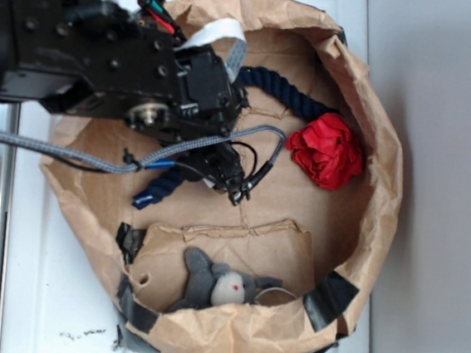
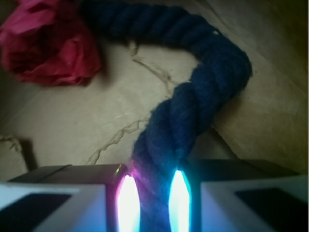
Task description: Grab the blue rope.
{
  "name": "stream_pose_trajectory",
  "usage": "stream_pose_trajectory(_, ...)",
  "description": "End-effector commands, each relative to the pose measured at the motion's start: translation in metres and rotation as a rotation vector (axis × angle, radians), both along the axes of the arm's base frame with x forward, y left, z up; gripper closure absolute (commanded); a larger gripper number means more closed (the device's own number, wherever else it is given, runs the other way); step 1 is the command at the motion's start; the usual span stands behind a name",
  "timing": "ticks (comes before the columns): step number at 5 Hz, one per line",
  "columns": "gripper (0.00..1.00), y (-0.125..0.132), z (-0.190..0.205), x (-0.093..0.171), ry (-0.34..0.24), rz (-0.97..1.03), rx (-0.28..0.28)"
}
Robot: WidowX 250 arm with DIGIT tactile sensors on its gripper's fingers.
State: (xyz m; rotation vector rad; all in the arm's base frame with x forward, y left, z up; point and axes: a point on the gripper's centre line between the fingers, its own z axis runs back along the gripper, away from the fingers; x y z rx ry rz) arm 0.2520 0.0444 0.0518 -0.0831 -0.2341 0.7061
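Three things lie in the paper bag (image 1: 382,170): blue rope (image 2: 193,104) pinched by end effector (image 2: 153,195), red flower (image 1: 328,150), grey plush (image 1: 221,285)

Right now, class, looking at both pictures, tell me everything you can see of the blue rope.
The blue rope is thick, dark navy and twisted, looking like soft fibre. It lies bent on the brown paper floor of the paper-lined basket, curving past the red cloth flower. One shiny brighter-blue capped end shows below the arm. In the wrist view the rope runs between the fingers of the tool, which appear closed on it.
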Motion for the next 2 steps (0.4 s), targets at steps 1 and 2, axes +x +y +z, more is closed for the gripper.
stream_pose_trajectory(1,1.00,0.0181,0.0319,0.0120,-0.102,-0.088,0.032)
stream_pose_trajectory(2,1.00,0.0189,0.0364,0.0129,-0.089,-0.122,0.037)
